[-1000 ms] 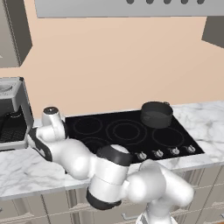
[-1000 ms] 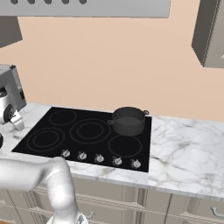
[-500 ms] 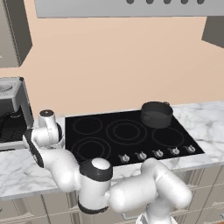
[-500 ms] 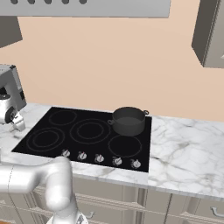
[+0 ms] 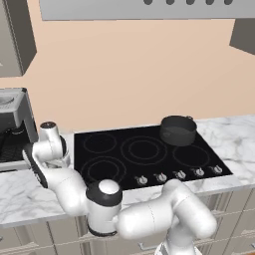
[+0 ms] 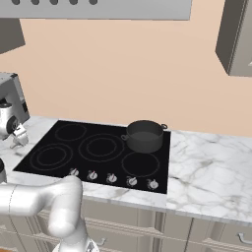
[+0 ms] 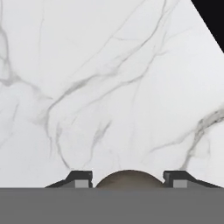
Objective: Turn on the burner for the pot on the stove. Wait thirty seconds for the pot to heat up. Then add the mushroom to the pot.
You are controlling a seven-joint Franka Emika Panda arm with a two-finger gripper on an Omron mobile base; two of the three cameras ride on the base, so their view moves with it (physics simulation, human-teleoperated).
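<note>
The dark grey pot stands on the back right ring of the black stove. My gripper points down at the marble counter just left of the stove. In the hand view the tan-brown mushroom sits between my two fingertips, whose inner faces meet its cap on both sides. Only the top of the cap shows. In the left base view my hand hides the mushroom.
A row of silver knobs lines the stove's front edge. A grey coffee machine stands on the counter close behind and left of my hand. Marble counter stretches right of the stove.
My hand has sunk a little lower and further left over the counter beside the stove. The jaws have come in from wide open onto the mushroom.
</note>
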